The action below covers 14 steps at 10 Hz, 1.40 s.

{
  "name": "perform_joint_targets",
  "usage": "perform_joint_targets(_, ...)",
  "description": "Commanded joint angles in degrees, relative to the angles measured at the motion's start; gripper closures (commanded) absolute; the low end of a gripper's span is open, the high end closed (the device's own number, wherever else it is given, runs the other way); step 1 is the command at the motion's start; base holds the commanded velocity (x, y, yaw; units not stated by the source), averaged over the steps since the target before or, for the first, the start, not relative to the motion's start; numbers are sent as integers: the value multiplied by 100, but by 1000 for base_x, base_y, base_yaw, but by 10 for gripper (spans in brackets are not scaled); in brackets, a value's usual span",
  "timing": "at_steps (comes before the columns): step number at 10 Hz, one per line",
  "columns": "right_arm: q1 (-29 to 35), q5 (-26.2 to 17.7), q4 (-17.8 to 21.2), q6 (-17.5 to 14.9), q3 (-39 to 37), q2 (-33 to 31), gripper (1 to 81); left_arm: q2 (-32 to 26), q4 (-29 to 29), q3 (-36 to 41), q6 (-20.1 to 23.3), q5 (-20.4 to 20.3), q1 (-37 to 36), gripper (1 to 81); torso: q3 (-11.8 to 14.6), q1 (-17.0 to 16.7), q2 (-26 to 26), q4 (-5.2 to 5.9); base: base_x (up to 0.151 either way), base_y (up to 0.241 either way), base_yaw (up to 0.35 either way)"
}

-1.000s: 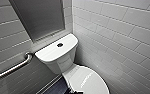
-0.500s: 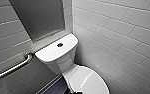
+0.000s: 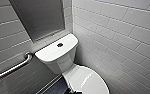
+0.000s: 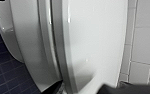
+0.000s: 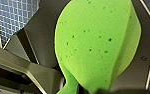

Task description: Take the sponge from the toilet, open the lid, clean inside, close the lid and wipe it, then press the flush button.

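Nothing has visibly shifted in the head view since a second ago. The toilet (image 3: 56, 63) sits in the tiled corner, with the flush button (image 3: 59, 45) on the tank top near centre. The lid (image 3: 91, 81) lies down over the bowl at 5 o'clock, and a grab bar (image 3: 13, 67) is at 8 o'clock. The left pincer (image 4: 87, 88) looks spread, its dark tips either side of the lid's edge. The right pincer (image 5: 91, 90) pinches the sponge (image 5: 96, 42) by its narrow end.
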Motion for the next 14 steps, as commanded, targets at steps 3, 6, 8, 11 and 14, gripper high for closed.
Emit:
perform_joint_targets(3,-39,-360,-113,8,140,-145,811,204,-38,1,-18,320,-500,10,0,0,0,0,0,0,0)
perform_joint_targets(6,-30,-325,-113,17,123,-128,811,363,-381,-333,-62,258,-429,10,0,0,-2,0,0,0,0)
perform_joint_targets(8,-30,-316,-113,26,114,-119,811,424,-381,-359,-62,250,-429,10,0,0,-2,0,0,0,0)
perform_joint_targets(11,-30,-316,-113,26,114,-110,811,634,-346,-631,-62,250,-359,10,0,-2,-2,0,0,0,0)
perform_joint_targets(14,-21,-307,-104,34,132,-110,811,732,-372,-711,-70,67,-359,10,2,-5,-2,2,0,0,0)
